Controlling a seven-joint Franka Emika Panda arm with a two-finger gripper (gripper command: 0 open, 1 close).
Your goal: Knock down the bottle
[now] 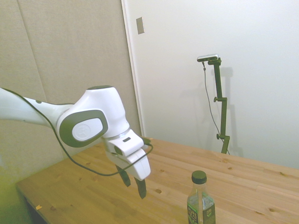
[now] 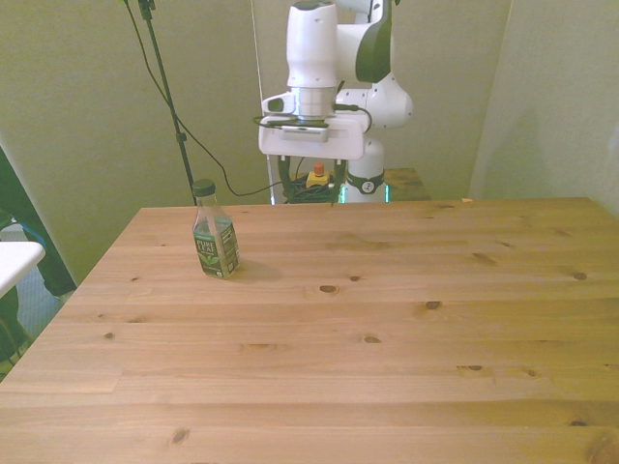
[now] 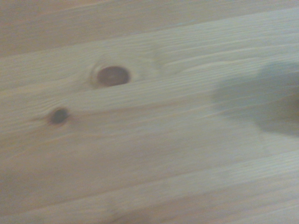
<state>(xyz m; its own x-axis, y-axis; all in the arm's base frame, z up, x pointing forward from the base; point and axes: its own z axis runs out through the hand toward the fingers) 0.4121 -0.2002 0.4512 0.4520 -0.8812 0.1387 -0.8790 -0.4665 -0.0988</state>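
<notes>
The bottle (image 2: 215, 235) is standing upright on the wooden counter (image 2: 387, 329), near its far edge and toward the front view's left, with its dark green cap (image 1: 199, 177) on top and its long axis running straight up from the boards. The end effector (image 1: 133, 184) is hanging in the air above the counter, carrying nothing, and its two dark fingers (image 1: 140, 188) are showing a gap between their tips in the side view, so it is reading as released rather than clenched. In the front view the end effector (image 2: 311, 184) is sitting toward the front view's right of the bottle and farther back, near the counter's far edge; the fingers there are mostly lost against the clutter behind. In the side view the fingertips are hanging lower than the cap, apart from the bottle and not touching it. The wrist view is showing only blurred counter boards with two knots and no bottle. As a judgement, the coming move is turning on a sideways sweep toward the front view's left and a little forward, meeting the bottle high on its body so that the tall, narrow shape tips over.
</notes>
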